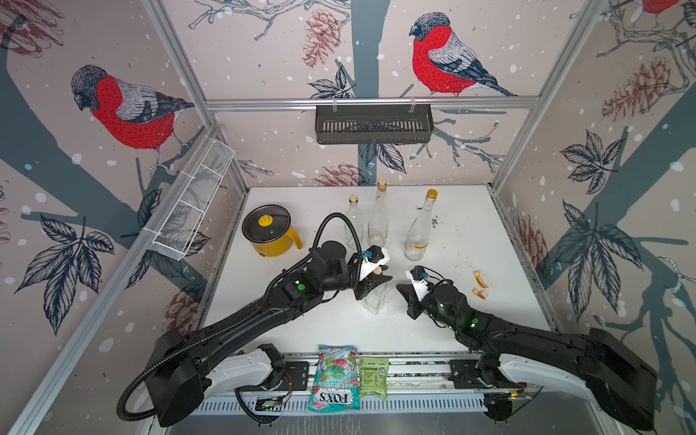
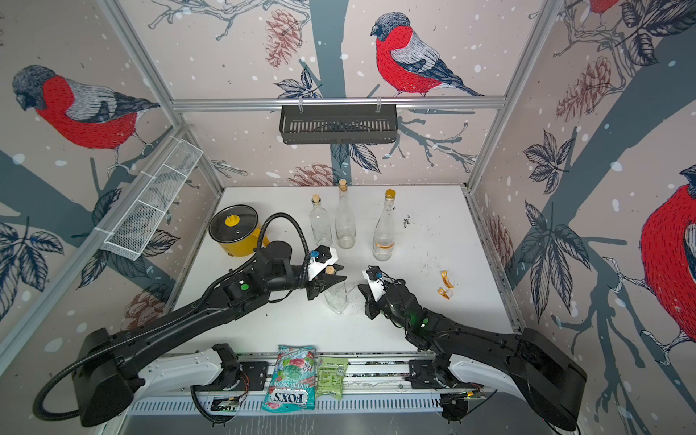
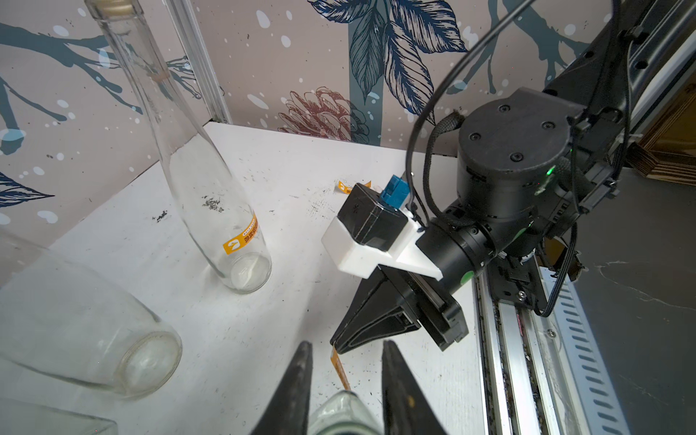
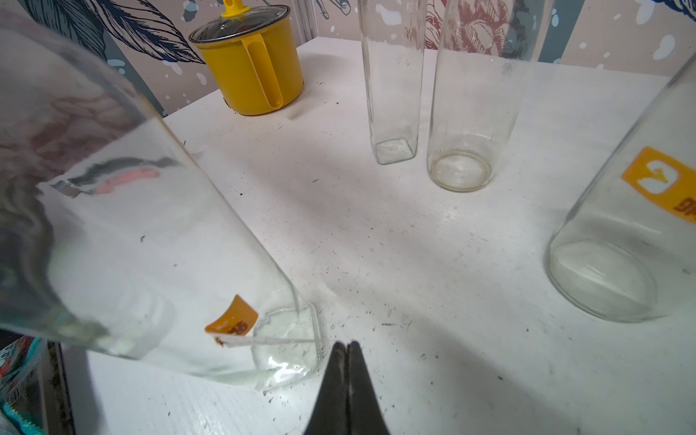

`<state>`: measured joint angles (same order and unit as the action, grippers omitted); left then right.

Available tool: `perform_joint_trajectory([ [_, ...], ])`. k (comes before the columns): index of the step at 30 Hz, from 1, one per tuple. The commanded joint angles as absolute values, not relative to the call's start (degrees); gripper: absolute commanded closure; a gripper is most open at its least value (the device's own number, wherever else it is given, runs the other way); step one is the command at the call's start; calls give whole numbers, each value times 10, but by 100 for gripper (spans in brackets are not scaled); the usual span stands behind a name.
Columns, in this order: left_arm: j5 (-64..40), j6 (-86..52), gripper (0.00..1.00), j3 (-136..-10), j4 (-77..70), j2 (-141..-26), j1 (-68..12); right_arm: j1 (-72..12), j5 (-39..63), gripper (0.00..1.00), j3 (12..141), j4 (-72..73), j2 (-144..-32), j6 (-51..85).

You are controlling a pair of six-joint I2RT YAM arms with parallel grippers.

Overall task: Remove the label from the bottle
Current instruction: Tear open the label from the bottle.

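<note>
White table (image 1: 470,233), scratched and dotted with dark crumbs, stands inside walls papered with birds. The bottle (image 1: 375,299) is clear glass with a square base and a cork, and it leans near the front middle. The left gripper (image 1: 382,279) pinches its neck just under the cork. The right gripper (image 4: 348,350) has its jaws pressed together on the peeled end of the label, and its tip is just beside the bottle's base. The label (image 4: 233,320) is a thin orange sticker low on the glass, with one end peeled away. To do this step well, I think the right jaws should stay shut on that loose end and pull slowly along the glass, while the left grip stops the bottle from turning. Glass is smooth and slippery, and the thin sticker probably tears easily, so a quick pull may leave a piece behind. Peeled strips (image 1: 479,281) lie well apart from the bottle, to the right.
</note>
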<state>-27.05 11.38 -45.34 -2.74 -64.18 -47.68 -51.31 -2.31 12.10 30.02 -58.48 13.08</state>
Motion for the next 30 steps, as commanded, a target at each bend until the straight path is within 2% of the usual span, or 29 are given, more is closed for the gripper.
perform_joint_trajectory([
  [1, -293, 124, 100, -452, 13, -645, -479, -510, -45, 99, 126, 308, -584, 121],
  [30, -311, 135, 100, -455, 19, -644, -482, -482, -26, 99, 131, 294, -577, 108],
])
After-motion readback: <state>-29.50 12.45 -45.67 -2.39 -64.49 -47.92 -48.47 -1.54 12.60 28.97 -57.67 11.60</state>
